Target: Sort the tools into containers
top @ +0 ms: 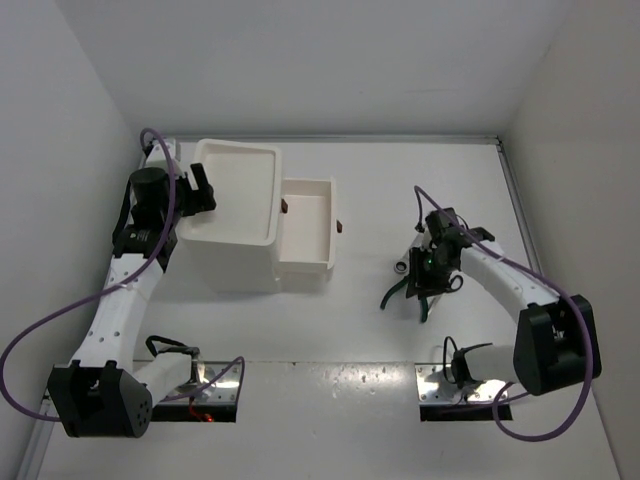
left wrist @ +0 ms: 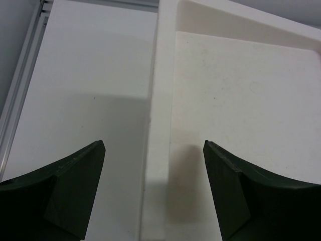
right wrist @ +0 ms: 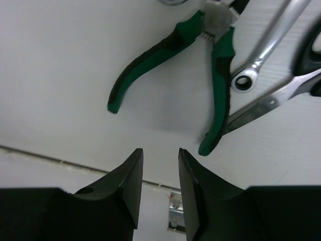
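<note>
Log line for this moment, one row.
left hand: open, over rim of tray top | right hand: narrowly open, empty, above green-handled pliers | drawer: one pulled out

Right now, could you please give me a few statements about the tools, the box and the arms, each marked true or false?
1. One drawer of the white box is pulled out. True.
2. The right fingers hold the green pliers. False: the pliers lie on the table, and nothing is between those fingers.
3. The left fingers are spread wide across the rim of the box's top tray. True.
4. A wrench lies in the top tray. False: the tray shows nothing in it; the wrench lies on the table beside the pliers.
</note>
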Available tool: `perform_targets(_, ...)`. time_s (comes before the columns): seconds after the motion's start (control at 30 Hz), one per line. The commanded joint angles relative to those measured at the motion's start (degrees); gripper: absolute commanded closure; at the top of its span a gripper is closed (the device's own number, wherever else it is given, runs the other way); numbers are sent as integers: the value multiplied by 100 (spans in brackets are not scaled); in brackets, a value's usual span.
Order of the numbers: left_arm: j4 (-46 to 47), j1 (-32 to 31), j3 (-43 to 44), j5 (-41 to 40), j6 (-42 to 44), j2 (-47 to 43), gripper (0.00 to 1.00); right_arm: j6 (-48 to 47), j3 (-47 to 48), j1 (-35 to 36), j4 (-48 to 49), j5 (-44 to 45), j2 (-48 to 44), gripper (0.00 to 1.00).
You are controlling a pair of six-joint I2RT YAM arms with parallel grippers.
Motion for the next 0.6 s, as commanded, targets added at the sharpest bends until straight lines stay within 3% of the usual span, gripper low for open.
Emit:
perform_targets(0.0,-108,-10,-105,-70,-124,-162,14,245,178,187,193,1108,-59,66)
perform_targets(0.23,-55,-10,-167,-131,-124,-215,14,685,179,187,123,1936,161,65)
perform_targets(0.57,-2,-10,-167,-79,-177,-31,14,747,20,161,254,1981,706,62)
